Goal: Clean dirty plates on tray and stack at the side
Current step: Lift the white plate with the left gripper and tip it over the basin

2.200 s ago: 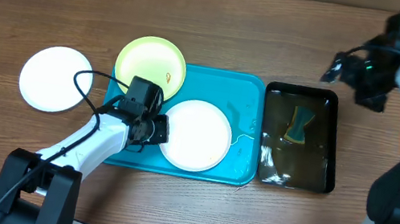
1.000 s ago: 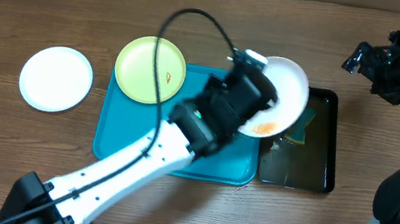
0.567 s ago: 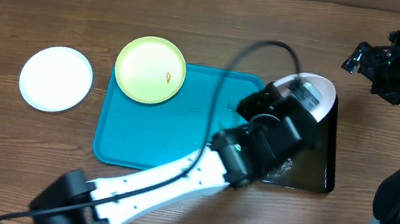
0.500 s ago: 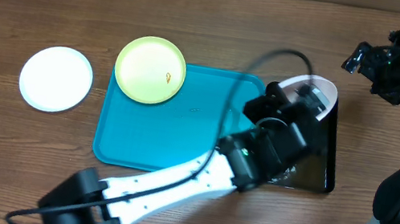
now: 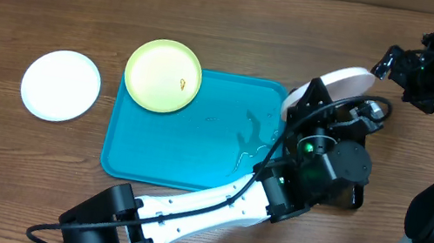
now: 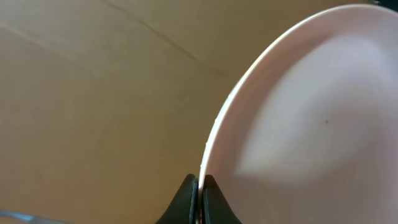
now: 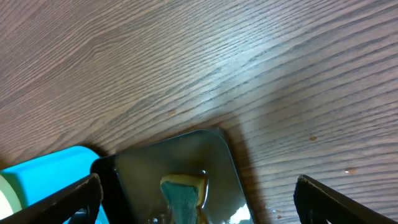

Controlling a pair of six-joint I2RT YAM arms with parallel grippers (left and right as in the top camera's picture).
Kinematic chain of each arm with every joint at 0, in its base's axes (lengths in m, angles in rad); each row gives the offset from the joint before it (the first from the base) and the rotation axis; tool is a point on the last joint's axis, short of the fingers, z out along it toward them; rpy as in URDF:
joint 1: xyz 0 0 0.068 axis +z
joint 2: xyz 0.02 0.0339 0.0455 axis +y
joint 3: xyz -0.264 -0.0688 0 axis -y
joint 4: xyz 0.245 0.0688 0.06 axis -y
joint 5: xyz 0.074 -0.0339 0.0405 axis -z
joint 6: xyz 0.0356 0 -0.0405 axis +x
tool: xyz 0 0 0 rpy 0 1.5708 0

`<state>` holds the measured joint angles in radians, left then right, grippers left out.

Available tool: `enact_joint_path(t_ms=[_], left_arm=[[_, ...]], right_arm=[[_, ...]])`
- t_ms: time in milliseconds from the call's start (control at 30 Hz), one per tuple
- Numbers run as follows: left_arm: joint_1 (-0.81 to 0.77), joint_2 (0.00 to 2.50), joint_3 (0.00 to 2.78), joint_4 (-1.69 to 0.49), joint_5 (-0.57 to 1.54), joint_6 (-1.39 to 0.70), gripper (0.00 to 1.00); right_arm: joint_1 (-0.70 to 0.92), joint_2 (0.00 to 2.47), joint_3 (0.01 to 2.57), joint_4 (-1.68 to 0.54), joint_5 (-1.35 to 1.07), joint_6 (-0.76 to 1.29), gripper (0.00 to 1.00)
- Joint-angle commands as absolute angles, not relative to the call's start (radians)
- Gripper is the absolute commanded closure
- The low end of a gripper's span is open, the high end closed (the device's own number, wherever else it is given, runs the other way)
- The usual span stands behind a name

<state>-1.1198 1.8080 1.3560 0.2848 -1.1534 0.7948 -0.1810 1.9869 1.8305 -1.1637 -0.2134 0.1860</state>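
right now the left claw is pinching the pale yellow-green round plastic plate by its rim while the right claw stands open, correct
No. The left claw is shut on the rim of a white round plastic plate, as the left wrist view shows. The pale yellow-green plate lies on the turquoise-blue rectangular plastic tray, untouched. The right claw does stand open.

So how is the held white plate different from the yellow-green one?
The white plate is tipped up on edge; the yellow-green plate lies flat. The white plate is pinched in the left pincer above the black tray; the yellow-green plate sits on the blue tray's corner. Both are round.
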Motion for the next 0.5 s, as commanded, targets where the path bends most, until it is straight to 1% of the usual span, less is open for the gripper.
enact_joint_path(t_ms=[0, 133, 200, 300, 400, 467], left_arm=[[-1.134, 1.814, 1.375, 0.328, -1.193, 0.913, 0.96], [-1.134, 1.814, 1.375, 0.327, -1.193, 0.873, 0.96], [-1.134, 1.814, 1.375, 0.326, -1.195, 0.82, 0.96], [-1.129, 1.814, 1.375, 0.286, -1.197, 0.679, 0.96], [-1.118, 1.814, 1.375, 0.108, -1.18, 0.469, 0.96], [-1.103, 1.814, 1.375, -0.101, -1.07, 0.279, 0.96]], right_arm=[[-0.181, 1.975, 1.845, -1.159, -0.218, 0.183, 0.0], [-0.181, 1.975, 1.845, -1.159, -0.218, 0.183, 0.0], [-0.181, 1.975, 1.845, -1.159, -0.218, 0.184, 0.0], [-0.181, 1.975, 1.845, -1.159, -0.219, 0.183, 0.0], [-0.181, 1.975, 1.845, -1.159, -0.218, 0.183, 0.0], [-0.181, 1.975, 1.845, -1.159, -0.219, 0.183, 0.0]])
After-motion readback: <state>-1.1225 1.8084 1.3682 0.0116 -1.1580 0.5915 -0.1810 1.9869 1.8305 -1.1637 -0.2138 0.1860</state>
